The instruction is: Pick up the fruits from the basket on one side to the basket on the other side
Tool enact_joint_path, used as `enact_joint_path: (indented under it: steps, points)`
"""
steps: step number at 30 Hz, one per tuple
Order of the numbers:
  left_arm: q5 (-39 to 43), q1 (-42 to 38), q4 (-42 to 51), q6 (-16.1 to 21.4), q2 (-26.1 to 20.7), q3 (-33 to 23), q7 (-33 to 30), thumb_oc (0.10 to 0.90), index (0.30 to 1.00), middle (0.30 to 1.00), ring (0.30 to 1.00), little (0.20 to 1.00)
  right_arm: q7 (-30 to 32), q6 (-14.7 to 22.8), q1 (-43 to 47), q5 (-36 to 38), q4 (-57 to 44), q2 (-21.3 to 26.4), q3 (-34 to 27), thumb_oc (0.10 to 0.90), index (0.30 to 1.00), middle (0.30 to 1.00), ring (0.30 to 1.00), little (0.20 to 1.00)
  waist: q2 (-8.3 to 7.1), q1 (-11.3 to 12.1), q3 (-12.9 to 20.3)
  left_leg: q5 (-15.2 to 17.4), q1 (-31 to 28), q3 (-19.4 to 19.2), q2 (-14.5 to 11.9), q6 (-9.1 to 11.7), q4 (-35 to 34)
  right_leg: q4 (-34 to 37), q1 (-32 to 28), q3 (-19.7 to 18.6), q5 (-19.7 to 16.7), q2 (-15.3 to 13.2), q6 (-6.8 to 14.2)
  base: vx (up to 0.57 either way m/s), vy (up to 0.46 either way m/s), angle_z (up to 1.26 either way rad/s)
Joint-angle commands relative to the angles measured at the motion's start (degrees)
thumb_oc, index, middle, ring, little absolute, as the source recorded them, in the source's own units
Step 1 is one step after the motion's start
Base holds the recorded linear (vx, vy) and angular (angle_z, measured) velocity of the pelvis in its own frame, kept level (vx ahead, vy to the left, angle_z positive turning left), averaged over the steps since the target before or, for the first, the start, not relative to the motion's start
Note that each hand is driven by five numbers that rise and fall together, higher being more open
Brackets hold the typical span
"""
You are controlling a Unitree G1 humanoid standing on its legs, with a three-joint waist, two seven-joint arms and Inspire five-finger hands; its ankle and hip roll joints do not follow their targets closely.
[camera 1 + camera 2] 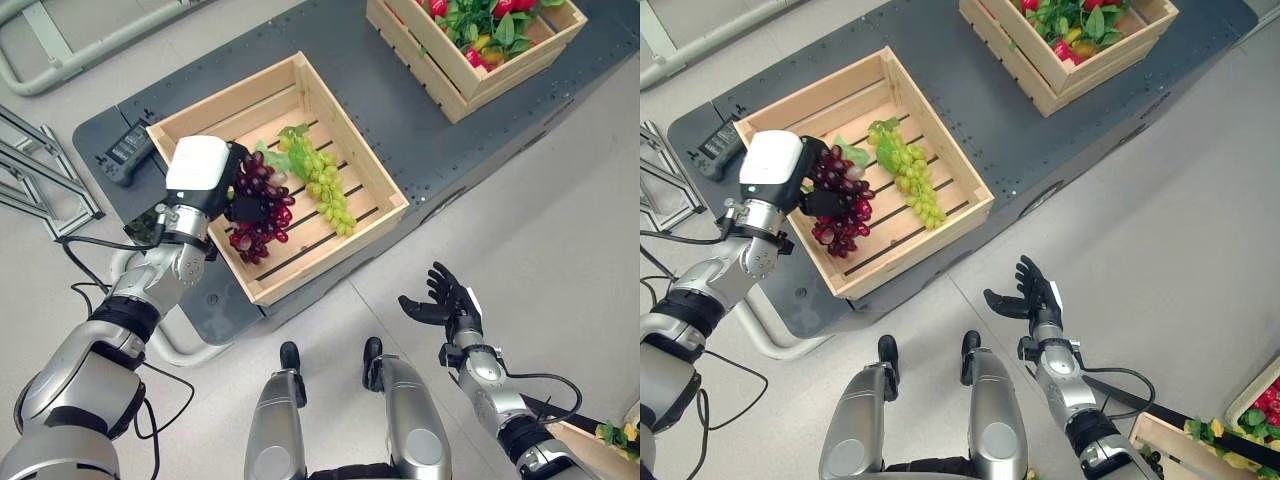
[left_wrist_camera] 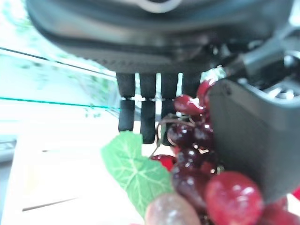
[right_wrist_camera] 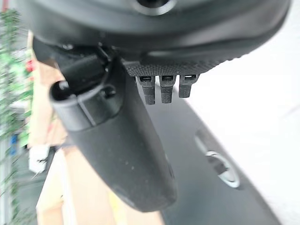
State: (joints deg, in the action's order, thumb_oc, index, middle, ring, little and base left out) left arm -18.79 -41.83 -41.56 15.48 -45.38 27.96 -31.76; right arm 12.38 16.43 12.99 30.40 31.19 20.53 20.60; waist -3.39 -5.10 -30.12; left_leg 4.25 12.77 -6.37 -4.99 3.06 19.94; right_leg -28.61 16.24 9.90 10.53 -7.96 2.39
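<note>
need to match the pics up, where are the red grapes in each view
Left eye: red grapes left of centre, in left robot hand.
Right eye: upper left.
Left wrist: by the thumb.
Right wrist: cannot tell.
Shared landmark: green grapes in the crate.

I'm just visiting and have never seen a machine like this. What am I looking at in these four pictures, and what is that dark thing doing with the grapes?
It is a humanoid robot with two arms. The two wide pictures come from cameras in its head, looking down; the two close-ups come from cameras on its wrists. On a dark platform sit two wooden crates. In the near crate lie a bunch of green grapes and a bunch of red grapes. The left hand has its fingers curled round the red bunch, as its wrist view shows. The far crate holds leafy red fruit. The right hand hangs open over the floor, holding nothing.
</note>
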Motion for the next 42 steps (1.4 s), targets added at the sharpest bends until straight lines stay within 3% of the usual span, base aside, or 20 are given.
enact_joint_path:
  steps: [1,5,11,17,27,32,42]
  points:
    - [11.4,3.2,7.0,4.0,3.5,-7.8,-1.9,0.4,0.3,0.3,0.3,0.3,1.3,4.1,-2.6,-5.6,-5.3,0.7,-1.8,0.8,0.9,0.9,0.9,0.9,3.29,0.3,12.1,1.1,-5.4,-2.2,4.0,-2.2,-3.3,8.7,-4.6,-1.5,-6.9,-0.7,2.6,0.18,0.013,-0.01]
    - [19.9,8.0,10.8,3.4,7.4,-12.4,1.9,0.4,0.3,0.3,0.3,0.3,-3.3,2.9,-4.4,-7.0,-8.6,0.1,-2.0,0.8,0.9,0.9,0.9,0.9,3.98,0.5,17.1,-0.1,-11.3,-1.6,4.7,-1.7,-9.7,16.3,-12.3,-0.9,-7.5,-0.2,2.7,0.19,-0.009,0.01]
    - [30.4,8.3,11.8,2.8,10.5,-14.9,7.0,0.4,0.3,0.3,0.3,0.3,-15.2,1.4,-2.9,-2.5,-13.0,0.8,-1.9,0.8,0.9,0.9,0.9,0.9,4.26,0.6,20.5,-1.3,-15.9,-1.2,4.7,-1.2,-15.1,22.5,-18.0,-0.4,-8.9,0.4,2.6,0.1,-0.035,0.02]
    - [37.1,4.8,10.0,4.1,11.1,-15.0,12.2,0.4,0.3,0.3,0.3,0.3,-24.0,-4.9,2.8,4.4,-18.1,2.3,-1.6,0.8,0.9,0.9,0.9,0.9,4.4,1.1,23.2,-3.0,-18.9,-0.9,4.3,-0.6,-20.2,28.2,-21.7,0.1,-11.2,0.9,2.9,0.05,-0.056,0.02]
    - [40.0,-4.9,8.4,1.2,12.1,-8.5,18.8,0.4,0.3,0.3,0.3,0.3,-22.7,-17.6,17.4,10.2,-21.0,0.9,2.6,0.8,0.9,0.9,0.9,0.9,4.54,2.1,25.4,-4.7,-20.2,-0.6,3.8,-0.2,-24.5,32.6,-23.9,1.1,-12.8,1.8,3.1,0.02,-0.047,0.01]
    - [39.3,-7.0,10.1,0.3,12.4,-5.8,20.0,0.4,0.3,0.3,0.3,0.3,-21.2,-20.4,22.0,9.0,-19.5,0.8,4.1,0.8,0.9,0.9,0.9,0.9,4.23,2.6,26.1,-4.6,-20.6,-0.8,3.6,-0.2,-24.6,32.9,-24.3,1.3,-12.7,1.9,3.0,0.0,-0.008,0.0]
    - [38.0,-10.9,14.4,-1.7,14.8,-1.1,21.5,0.4,0.3,0.3,0.3,0.3,-20.1,-27.1,28.6,22.7,-13.2,-3.6,6.2,0.8,0.9,0.9,0.9,0.9,3.42,4.0,27.2,-4.2,-21.1,-0.3,3.2,-0.1,-24.9,33.5,-25.3,1.7,-12.4,2.2,2.7,0.0,-0.007,0.0]
